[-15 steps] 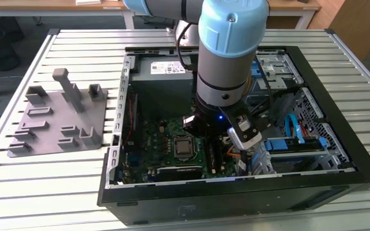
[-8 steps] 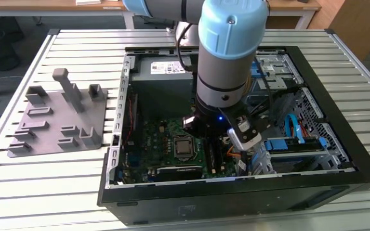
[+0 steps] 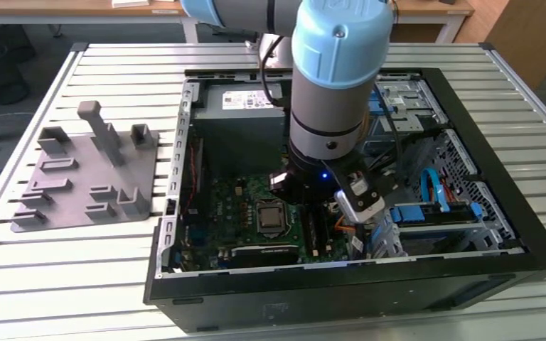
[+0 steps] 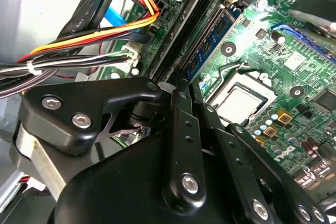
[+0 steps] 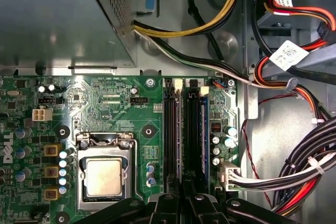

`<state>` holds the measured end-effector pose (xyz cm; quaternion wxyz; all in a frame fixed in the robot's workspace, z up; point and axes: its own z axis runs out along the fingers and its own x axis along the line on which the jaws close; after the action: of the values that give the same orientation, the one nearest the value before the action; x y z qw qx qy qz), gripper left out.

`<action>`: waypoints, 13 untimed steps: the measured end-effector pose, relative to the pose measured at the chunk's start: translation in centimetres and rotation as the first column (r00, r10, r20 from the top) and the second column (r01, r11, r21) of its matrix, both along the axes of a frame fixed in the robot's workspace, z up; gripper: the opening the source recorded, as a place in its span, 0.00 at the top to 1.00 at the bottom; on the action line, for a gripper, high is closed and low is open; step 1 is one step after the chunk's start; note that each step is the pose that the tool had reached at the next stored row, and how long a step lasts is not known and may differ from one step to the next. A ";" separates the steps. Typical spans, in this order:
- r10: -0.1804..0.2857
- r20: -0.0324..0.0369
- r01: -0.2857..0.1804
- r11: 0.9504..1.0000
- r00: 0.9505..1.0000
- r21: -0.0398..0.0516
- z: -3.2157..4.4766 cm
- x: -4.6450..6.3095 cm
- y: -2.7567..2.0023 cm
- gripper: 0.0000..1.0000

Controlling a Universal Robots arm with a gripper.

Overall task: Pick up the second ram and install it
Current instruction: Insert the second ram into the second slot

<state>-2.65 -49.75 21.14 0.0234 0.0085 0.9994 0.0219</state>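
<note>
One long, thin dark-blue ram strip (image 5: 202,129) with a row of black chips is standing on edge in one of the long black plastic sockets (image 5: 169,129) on the green motherboard (image 3: 244,206). You are seeing it in both wrist views (image 4: 212,38). It is sitting on the square silver processor's side of the row, with other dark sockets lying beyond it.

Your black gripper (image 3: 335,217) is reaching down inside the open black computer case (image 3: 349,284), which is lying on the slatted metal bench (image 3: 65,284). In the first wrist view the gripper (image 5: 184,200) is lining up with the row of sockets, just beside the blue strip. In the second wrist view its dark linkage (image 4: 178,85) is tapering towards the near end of those sockets. The gripper is nearly shut, but you cannot tell from these views whether it has hold of anything.

At the exterior view's left, the grey moulded tray (image 3: 83,177) with slots and upright posts is resting on the bench beside the case. Bundled black, red and yellow cables (image 5: 310,156) are running past the sockets on the side away from the processor.
</note>
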 end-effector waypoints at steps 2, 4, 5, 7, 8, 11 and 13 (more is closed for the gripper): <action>0.000 0.002 0.000 1.000 1.000 0.001 0.07 0.0 0.01 0.86; 0.000 0.002 0.000 1.000 1.000 0.000 0.29 0.0 0.00 0.86; 0.000 0.002 0.000 1.000 1.000 -0.001 0.41 -0.1 0.00 0.86; 0.000 0.004 0.000 1.000 1.000 0.000 0.61 -0.1 0.00 0.86; 0.000 0.004 0.000 1.000 1.000 0.000 0.67 -0.1 0.00 0.86; 0.000 0.004 0.000 1.000 1.000 0.000 0.68 -0.2 0.00 0.86; 0.000 0.004 0.000 1.000 1.000 0.000 0.69 -0.2 -0.01 0.86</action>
<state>-2.81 -49.77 21.83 0.0256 0.0083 0.9994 0.0217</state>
